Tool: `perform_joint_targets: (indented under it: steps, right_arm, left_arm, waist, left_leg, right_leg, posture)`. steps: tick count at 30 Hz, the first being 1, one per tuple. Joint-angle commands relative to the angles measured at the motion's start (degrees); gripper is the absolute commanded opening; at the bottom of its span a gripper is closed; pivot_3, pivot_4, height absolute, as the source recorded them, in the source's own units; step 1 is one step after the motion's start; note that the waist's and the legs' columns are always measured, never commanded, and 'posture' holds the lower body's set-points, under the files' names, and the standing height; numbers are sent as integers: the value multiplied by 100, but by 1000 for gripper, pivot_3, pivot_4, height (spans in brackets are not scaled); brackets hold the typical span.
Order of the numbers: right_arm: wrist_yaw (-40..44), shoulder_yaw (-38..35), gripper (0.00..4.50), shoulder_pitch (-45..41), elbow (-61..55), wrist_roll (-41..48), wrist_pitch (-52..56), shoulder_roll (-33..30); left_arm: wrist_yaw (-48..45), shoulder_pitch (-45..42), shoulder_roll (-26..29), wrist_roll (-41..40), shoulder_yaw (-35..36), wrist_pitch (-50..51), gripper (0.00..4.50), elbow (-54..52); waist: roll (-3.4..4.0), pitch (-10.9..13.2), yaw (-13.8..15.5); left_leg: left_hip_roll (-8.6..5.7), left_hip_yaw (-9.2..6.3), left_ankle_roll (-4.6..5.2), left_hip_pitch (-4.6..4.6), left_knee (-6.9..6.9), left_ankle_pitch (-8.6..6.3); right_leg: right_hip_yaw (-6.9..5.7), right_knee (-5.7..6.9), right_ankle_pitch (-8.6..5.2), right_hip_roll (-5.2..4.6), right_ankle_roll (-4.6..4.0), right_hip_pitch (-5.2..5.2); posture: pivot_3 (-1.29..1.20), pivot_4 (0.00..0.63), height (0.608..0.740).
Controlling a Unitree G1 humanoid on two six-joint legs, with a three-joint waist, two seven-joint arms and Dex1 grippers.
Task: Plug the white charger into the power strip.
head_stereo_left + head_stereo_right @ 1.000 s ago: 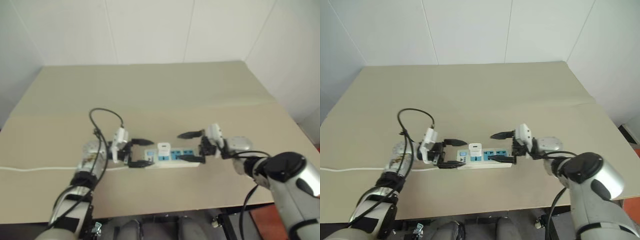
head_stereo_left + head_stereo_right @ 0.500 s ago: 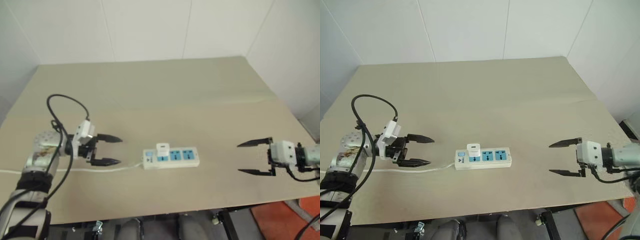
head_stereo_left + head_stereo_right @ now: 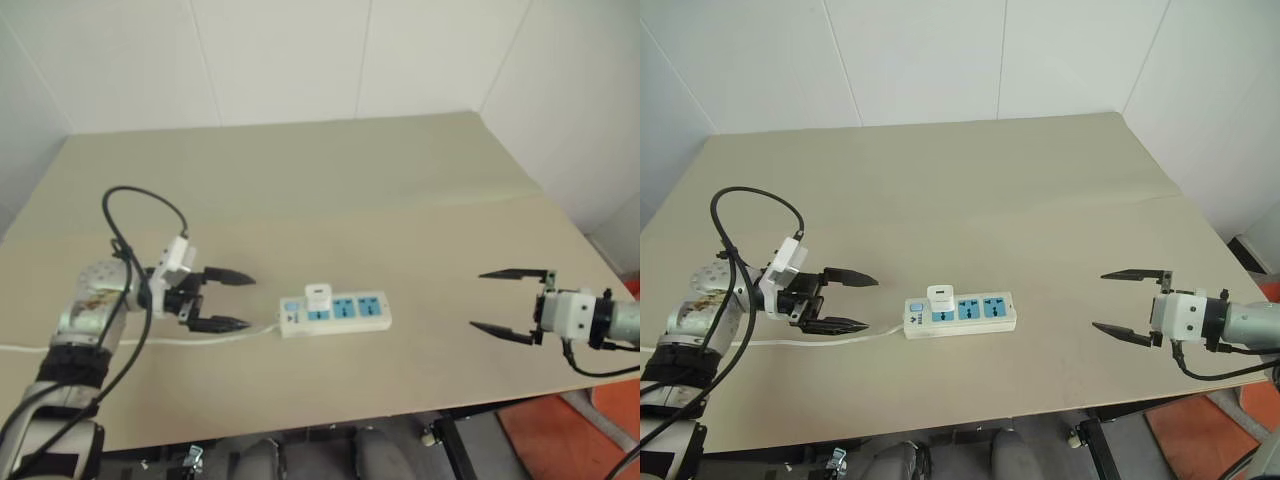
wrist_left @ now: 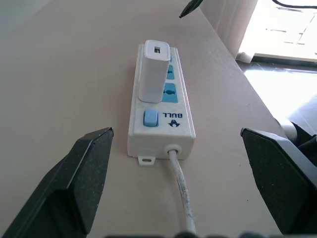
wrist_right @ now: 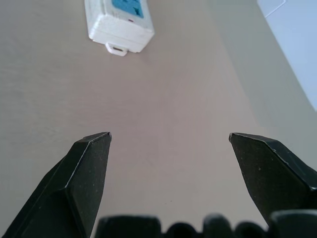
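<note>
The white charger [image 4: 154,71] stands upright in the power strip [image 3: 336,312], seated in the socket nearest the switch end, its body flush down on the blue face as far as the left wrist view lets me judge. So the plugging itself looks done, and this reads as the closing step: both arms are clear of the work.

The left gripper [image 3: 228,299] hovers just off the cord end of the strip, fingers spread wide with nothing between them, pointing along the white cord [image 4: 181,196] toward the strip. The right gripper [image 3: 1132,304] hangs well apart on the other side, near the table's [image 3: 300,190] front right edge, fingers equally wide and empty.

What next? In my judgement, very little: at most a check that the charger is fully home, and if it sat proud, a gentle press straight down on its top while the other gripper steadies the strip.

The charger is a small white rounded block with a little port opening on its top face. The strip is a white bar lying flat mid-table, with a blue switch [image 4: 150,118] by the cord exit, and two blue sockets free beyond the charger.
</note>
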Motion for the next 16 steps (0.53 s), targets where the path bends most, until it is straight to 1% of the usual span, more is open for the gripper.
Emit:
perform_joint_targets:
  steps: [1,8,11,16]
  right_arm:
    - [-687,-85,4500,-131,144,-580,-140,-262]
    - [-1664,-224,4500,-53,144,-1461,-140,-387]
    - [-2028,-227,4500,-125,144,-1678,-140,-378]
    - [-2541,-55,4500,-526,144,-1741,-140,-310]
  left_arm:
    - [-23,-94,54,-147,35,179,4488,-275]
    - [-16,63,22,-187,164,402,4488,-576]
    - [39,77,-39,-140,220,384,4488,-588]
    - [124,132,-168,-133,273,356,4488,-607]
  waist:
    - [-1,1,7]
    - [-6,3,5]
    - [-6,4,0]
    - [-7,4,-30]
  left_leg:
    - [0,0,0,-1,0,0]
    - [-1,2,0,-4,0,0]
    - [-1,2,-1,-1,0,1]
    - [-2,7,-3,3,0,2]
  right_leg:
    - [0,-1,0,0,0,0]
    - [2,-5,0,-1,0,0]
    - [3,-2,0,-1,0,0]
    - [11,2,1,-1,-2,1]
  posture:
    - [0,150,740]
    - [0,150,740]
    - [0,150,740]
    - [0,150,740]
